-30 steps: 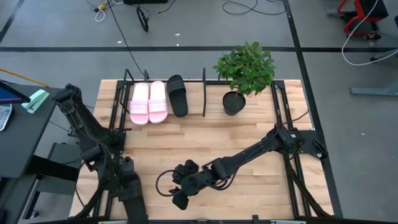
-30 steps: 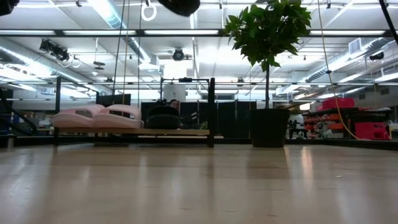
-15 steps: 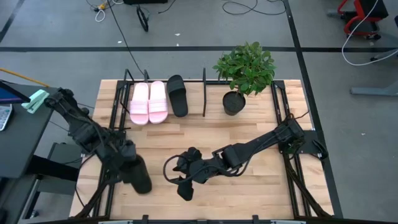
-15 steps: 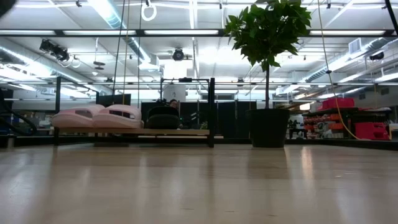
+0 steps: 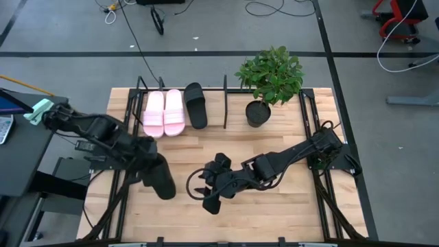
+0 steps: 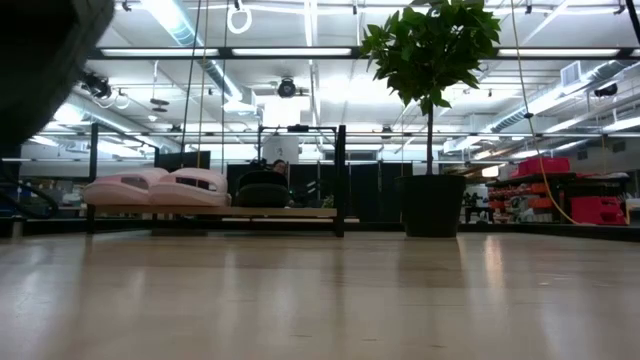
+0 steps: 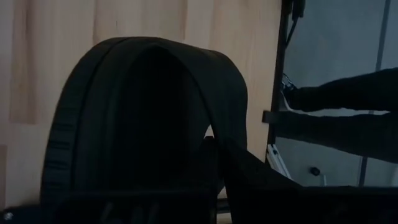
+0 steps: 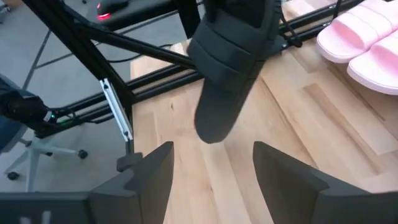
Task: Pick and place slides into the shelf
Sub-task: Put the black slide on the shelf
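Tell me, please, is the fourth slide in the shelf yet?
Out: the left tool holds the black slide above the table; the shelf has three.

A potted plant [image 5: 269, 79] stands on the wooden desk [image 5: 274, 144] at its far edge, well beyond the right hand [image 5: 209, 199] and off to its right. Cables [image 5: 271, 8] trail across the grey floor [image 5: 206, 68] behind the desk.

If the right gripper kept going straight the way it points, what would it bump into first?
Probably the black slide hanging from the left gripper. The right gripper, fingers open, points at it, though depth is unclear.
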Robot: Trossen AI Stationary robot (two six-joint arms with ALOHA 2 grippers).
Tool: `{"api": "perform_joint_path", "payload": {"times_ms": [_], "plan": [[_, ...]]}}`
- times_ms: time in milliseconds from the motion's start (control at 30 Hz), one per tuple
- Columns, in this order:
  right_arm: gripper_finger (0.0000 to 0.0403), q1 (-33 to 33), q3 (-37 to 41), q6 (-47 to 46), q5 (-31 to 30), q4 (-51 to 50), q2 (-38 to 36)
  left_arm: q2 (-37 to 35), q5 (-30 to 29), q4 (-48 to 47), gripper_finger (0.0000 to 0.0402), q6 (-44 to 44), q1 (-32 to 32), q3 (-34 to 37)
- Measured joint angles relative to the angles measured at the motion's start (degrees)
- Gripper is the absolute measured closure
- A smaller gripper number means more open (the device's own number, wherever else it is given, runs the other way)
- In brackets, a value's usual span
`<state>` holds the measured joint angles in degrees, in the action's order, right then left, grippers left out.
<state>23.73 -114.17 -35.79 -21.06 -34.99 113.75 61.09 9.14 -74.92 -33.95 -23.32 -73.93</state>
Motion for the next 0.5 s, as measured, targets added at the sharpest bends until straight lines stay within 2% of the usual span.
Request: {"api": "perform_joint_path", "payload": {"times_ms": [300,500], "plan": [[0.0178,0.00,0.00,0.00,-1.40,-1.81,0.00,1.31,5.71,0.00,0.0391,13.10,11.32,0.02],[0.0179,-0.20,0.00,0.00,-2.96,-2.46,0.00,5.30,9.36,0.00,0.0391,22.77,17.97,0.02]]}}
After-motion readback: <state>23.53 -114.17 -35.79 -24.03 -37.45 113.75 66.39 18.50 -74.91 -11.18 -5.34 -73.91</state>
